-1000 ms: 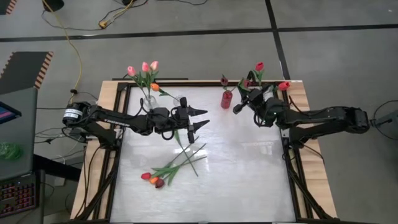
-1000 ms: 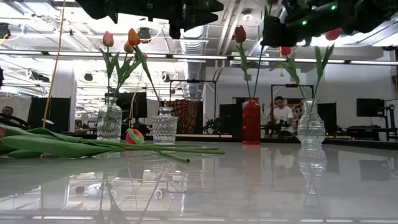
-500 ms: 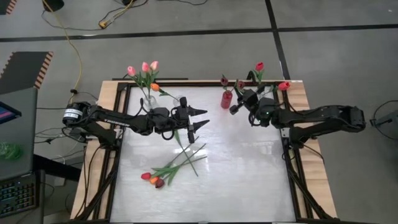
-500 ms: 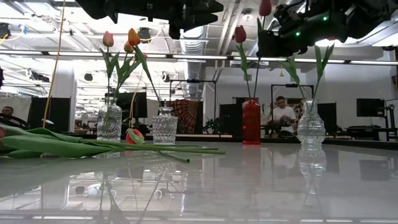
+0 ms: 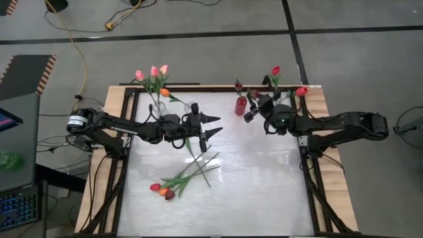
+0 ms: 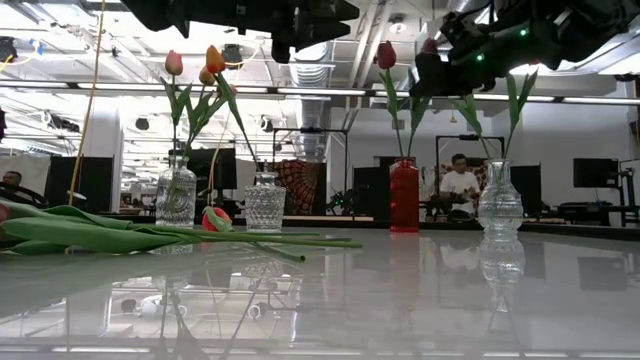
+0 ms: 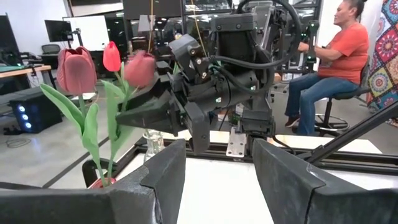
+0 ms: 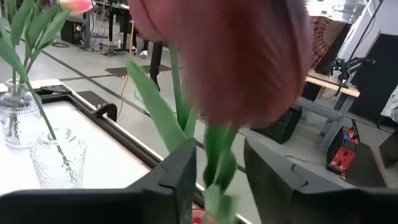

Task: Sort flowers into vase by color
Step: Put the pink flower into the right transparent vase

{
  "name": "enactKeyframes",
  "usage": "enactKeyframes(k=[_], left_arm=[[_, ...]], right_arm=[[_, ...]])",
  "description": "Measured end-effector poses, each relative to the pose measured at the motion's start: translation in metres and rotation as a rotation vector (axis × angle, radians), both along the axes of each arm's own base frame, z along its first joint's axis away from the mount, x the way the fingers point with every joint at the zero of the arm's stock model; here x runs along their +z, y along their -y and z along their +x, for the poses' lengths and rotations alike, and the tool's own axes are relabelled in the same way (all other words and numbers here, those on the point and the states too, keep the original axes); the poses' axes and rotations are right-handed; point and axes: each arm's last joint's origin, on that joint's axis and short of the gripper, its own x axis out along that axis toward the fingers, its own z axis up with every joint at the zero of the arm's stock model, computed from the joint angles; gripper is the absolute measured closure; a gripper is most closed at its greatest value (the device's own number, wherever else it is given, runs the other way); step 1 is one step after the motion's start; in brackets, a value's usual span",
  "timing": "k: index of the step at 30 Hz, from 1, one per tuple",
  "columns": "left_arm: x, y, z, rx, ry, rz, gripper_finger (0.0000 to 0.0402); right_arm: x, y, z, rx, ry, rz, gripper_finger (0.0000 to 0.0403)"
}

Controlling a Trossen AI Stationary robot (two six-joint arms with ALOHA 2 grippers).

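Observation:
A dark maroon tulip [image 8: 230,56] stands upright with its stem in the red vase [image 5: 240,106] at the table's far edge, beside one other tulip [image 7: 76,68]. My right gripper [image 5: 249,107] is level at that vase. Its open fingers stand on either side of the maroon tulip's stem [image 8: 216,163], just under the head. My left gripper [image 5: 217,125] hangs open and empty over the table's middle left. Several tulips [image 5: 182,177] lie flat on the table near the front. Pink tulips [image 5: 153,74] stand in a clear vase [image 6: 176,195] at the far left.
A clear vase [image 6: 265,203] with an orange tulip stands beside the pink tulips' vase. Another clear vase [image 6: 500,203] with red tulips [image 5: 275,71] stands at the far right, close behind my right gripper. A person [image 7: 329,68] sits beyond the table.
My right gripper has sunk a little toward the red vase and has let go of the maroon tulip. The tulip has slid down, so its head now sits lower, right at the gripper, with its stem in the red vase.

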Motion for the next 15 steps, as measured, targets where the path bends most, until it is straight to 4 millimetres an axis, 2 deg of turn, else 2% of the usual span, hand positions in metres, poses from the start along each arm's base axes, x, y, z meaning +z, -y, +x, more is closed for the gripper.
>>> enactKeyframes(k=[7, 15], left_arm=[[-0.0028, -0.0001, 0.0001, 0.000, -0.029, -0.002, 0.0226], [-0.0049, -0.0001, 0.0001, 0.000, -0.051, 0.000, 0.0226]], right_arm=[[-0.0052, -0.0003, 0.0006, -0.004, -0.040, 0.062, 0.0195], [0.0001, -0.0016, 0.0037, -0.008, -0.165, 0.125, 0.0189]])
